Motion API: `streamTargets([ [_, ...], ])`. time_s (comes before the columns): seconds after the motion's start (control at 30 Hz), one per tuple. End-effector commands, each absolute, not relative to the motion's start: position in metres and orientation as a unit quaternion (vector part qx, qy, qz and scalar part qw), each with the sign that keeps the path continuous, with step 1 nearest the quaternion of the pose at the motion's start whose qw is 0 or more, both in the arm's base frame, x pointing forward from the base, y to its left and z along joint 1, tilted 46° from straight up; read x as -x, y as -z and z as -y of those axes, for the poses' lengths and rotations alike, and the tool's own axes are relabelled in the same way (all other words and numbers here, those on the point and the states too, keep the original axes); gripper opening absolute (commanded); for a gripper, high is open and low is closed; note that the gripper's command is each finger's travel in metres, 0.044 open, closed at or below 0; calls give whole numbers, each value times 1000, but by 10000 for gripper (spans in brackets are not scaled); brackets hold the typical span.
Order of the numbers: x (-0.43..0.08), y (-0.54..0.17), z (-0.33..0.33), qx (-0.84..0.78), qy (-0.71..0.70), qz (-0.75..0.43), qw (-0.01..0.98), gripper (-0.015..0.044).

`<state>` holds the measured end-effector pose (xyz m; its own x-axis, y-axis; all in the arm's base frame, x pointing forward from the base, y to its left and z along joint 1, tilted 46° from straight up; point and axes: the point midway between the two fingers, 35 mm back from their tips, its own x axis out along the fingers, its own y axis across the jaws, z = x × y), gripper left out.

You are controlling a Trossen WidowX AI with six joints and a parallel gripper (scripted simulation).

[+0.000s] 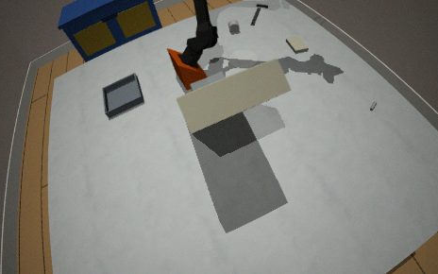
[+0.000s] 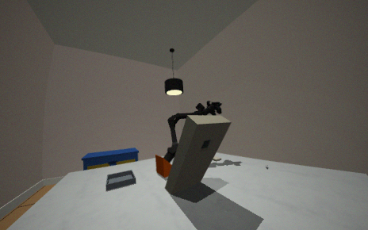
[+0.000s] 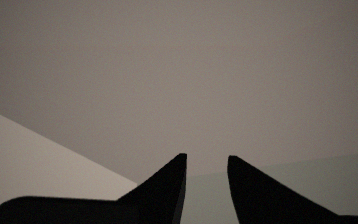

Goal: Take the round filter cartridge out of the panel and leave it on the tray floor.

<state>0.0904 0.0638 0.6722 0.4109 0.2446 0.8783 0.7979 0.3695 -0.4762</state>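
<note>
The service panel is a thick beige slab that leans on the table. Its side toward the exterior view has a small dark square. The slotted face and the round filter cartridge are hidden in all views. The dark grey tray stands left of the panel, and nothing shows on its floor. My gripper is partly open, with nothing between the fingers. It is near the panel's top edge in the exterior view; contact cannot be told. It is outside the top view.
The orange mount at the arm's base is behind the panel. A cream block, a grey cylinder, a dark hammer-shaped tool and a small light piece lie farther right. A blue cabinet stands behind.
</note>
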Motion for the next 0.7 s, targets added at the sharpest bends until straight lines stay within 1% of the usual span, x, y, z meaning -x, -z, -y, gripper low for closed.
streamTargets([
  [0.0, -146, -643, -99, 569, 137, 467, 663, 112],
  [0.2, -227, -589, -114, 608, 37, 386, 693, 112],
  [0.37, -238, -567, -114, 644, 21, 353, 678, 112],
  [0.53, -296, -509, -101, 637, -66, 265, 721, 112],
  [0.67, -330, -466, -79, 602, -120, 189, 767, 112],
])
